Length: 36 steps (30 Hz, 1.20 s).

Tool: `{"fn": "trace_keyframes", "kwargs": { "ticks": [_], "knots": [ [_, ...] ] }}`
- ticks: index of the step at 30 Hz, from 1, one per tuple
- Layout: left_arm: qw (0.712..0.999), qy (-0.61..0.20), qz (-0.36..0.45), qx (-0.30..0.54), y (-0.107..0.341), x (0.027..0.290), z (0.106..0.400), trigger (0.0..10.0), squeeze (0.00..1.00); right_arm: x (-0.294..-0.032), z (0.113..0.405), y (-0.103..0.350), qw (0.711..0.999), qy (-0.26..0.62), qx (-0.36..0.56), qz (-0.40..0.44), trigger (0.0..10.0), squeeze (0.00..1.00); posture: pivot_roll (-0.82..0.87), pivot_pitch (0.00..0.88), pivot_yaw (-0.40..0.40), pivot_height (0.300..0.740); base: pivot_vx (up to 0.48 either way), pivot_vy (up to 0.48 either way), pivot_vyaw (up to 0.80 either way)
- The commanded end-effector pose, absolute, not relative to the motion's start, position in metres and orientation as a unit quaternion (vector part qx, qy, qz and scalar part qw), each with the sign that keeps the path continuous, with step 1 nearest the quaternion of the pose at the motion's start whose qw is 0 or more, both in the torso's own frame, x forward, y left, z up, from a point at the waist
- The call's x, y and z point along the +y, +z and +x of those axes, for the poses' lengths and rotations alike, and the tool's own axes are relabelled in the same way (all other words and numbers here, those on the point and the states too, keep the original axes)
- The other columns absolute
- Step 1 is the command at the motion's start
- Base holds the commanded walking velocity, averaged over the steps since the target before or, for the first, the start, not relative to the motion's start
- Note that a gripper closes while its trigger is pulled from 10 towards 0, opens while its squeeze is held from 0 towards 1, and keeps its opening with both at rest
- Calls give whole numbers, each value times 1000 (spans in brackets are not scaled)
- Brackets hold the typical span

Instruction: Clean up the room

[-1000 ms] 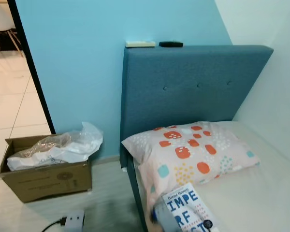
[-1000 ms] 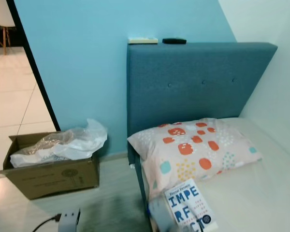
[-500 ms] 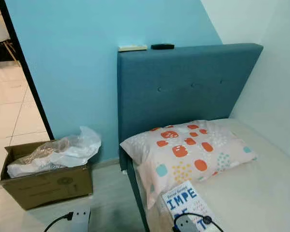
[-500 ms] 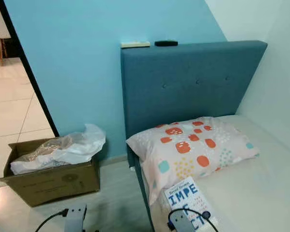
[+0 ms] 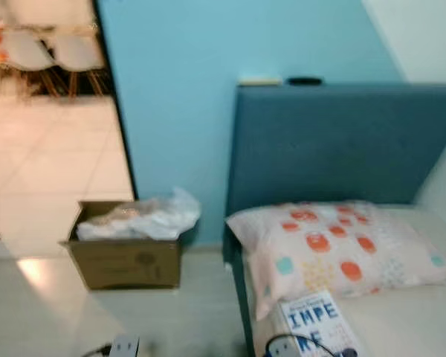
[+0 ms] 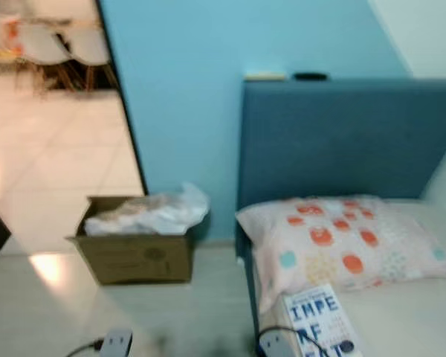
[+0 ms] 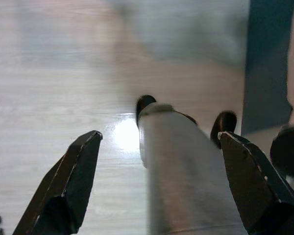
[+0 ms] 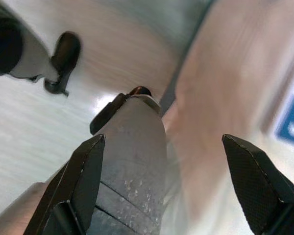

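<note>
Two sets of fingers hang spread and empty: your left gripper (image 7: pixel 157 183) over the pale wood floor (image 7: pixel 49 88) beside the blue bed frame (image 7: pixel 264 63), your right gripper (image 8: pixel 161 186) at the bed's edge, near the blue-lettered book (image 5: pixel 316 323). Beyond the fingers, the patterned pillow (image 5: pixel 342 249) lies against the headboard (image 5: pixel 342 141). Farther on your left stands a cardboard box (image 5: pixel 126 260) stuffed with plastic bags (image 5: pixel 145 219). Head views are blurred.
</note>
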<state>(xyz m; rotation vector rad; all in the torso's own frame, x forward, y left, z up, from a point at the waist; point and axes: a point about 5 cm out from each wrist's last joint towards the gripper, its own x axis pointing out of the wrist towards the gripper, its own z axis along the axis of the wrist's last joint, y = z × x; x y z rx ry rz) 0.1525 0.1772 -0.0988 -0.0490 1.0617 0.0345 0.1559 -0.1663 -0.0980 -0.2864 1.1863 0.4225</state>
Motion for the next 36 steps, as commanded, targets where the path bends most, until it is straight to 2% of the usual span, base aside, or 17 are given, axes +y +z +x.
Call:
{"fn": "trace_keyframes", "kwargs": {
  "ticks": [1, 36],
  "knots": [
    [864, 14, -16, 503, -98, 178, 155, 10000, 0, -166, 154, -99, 794, 200, 558, -134, 10000, 0, 20, 0, -68, 740, 0, 0, 800],
    [861, 24, -10, 509, -100, 184, 147, 10000, 0, -158, 154, -98, 782, 248, 553, -149, 10000, 0, 69, 0, -100, 740, 0, 0, 795]
  ]
}}
